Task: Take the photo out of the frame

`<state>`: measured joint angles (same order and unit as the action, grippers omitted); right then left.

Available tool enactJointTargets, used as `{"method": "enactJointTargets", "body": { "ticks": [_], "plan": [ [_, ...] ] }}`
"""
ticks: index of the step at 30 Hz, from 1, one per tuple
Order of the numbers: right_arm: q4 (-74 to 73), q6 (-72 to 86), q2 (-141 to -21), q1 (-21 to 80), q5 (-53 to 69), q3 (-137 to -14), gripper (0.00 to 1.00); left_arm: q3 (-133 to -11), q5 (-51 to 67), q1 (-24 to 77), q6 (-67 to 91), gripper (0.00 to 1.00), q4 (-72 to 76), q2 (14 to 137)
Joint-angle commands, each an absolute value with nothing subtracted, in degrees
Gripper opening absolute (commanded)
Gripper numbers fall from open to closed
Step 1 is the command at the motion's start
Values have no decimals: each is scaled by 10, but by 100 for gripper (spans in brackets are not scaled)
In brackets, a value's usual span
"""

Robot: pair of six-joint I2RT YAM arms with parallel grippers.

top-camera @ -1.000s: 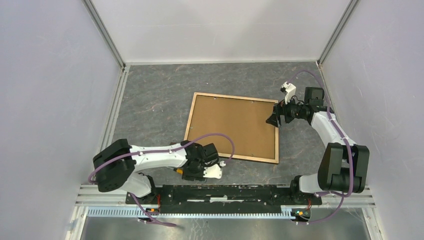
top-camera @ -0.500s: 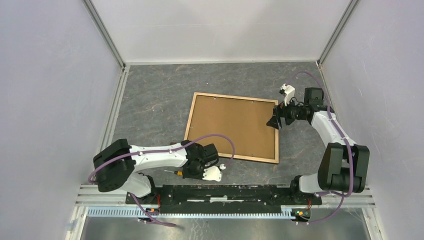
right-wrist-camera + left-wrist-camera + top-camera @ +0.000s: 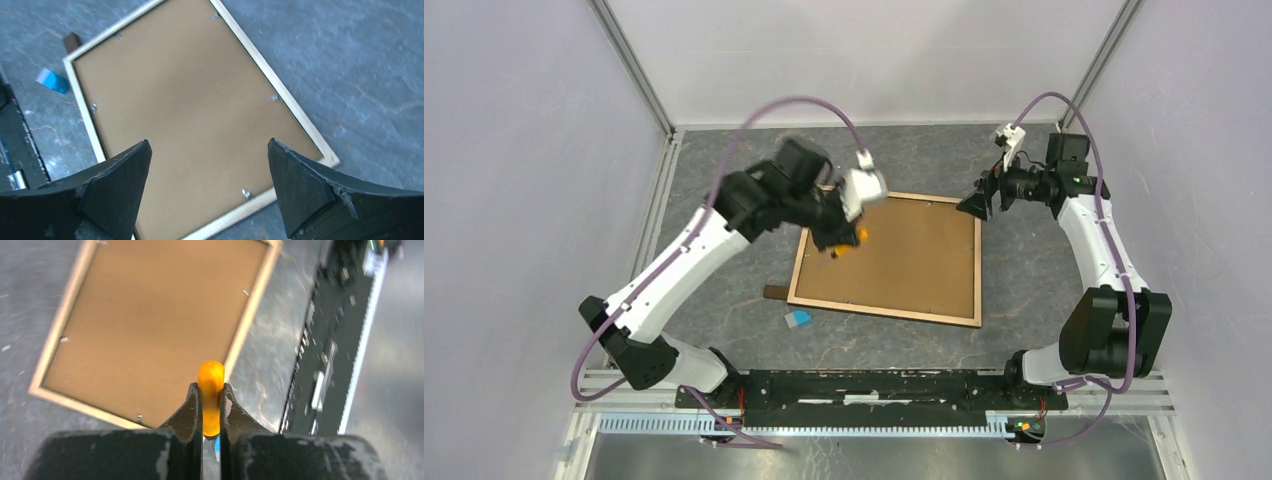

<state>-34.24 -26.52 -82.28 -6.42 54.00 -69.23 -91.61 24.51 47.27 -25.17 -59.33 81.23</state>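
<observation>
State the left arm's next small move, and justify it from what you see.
Probably carry the orange-handled tool, clamped in the left jaws, to the right gripper to hand it over: that gripper is open and empty, and small metal tabs on the light wooden frame pin the brown backing board in place.

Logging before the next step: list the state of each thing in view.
frame, face down, lying flat.
backing board, seated in the frame.
left pincer, shut on the orange tool.
right pincer, open, holding nothing.
photo, hidden.
</observation>
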Motion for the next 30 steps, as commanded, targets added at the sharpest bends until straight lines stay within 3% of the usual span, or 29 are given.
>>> {"method": "enactJointTargets", "body": {
  "ticks": [1, 7, 13, 20, 25, 30],
  "plan": [
    [-281, -193, -824, -34, 613, -718, 93, -984, 265, 383, -85, 2, -544, 823],
    [-79, -41, -824, 77, 589, -689, 92, -993, 66, 336, 136, 2, -447, 802],
    [12, 40, -859, 194, 560, -709, 91, -967, 46, 291, 258, 2, -388, 775],
    [282, 266, -887, 283, 552, -683, 92, -907, 114, 237, 406, 2, -326, 773],
    [232, 253, -926, 330, 504, -740, 86, -874, 159, 222, 431, 2, -279, 771],
    [161, 206, -947, 352, 457, -761, 71, -864, 173, 220, 432, 2, -265, 763]
  ]
}}
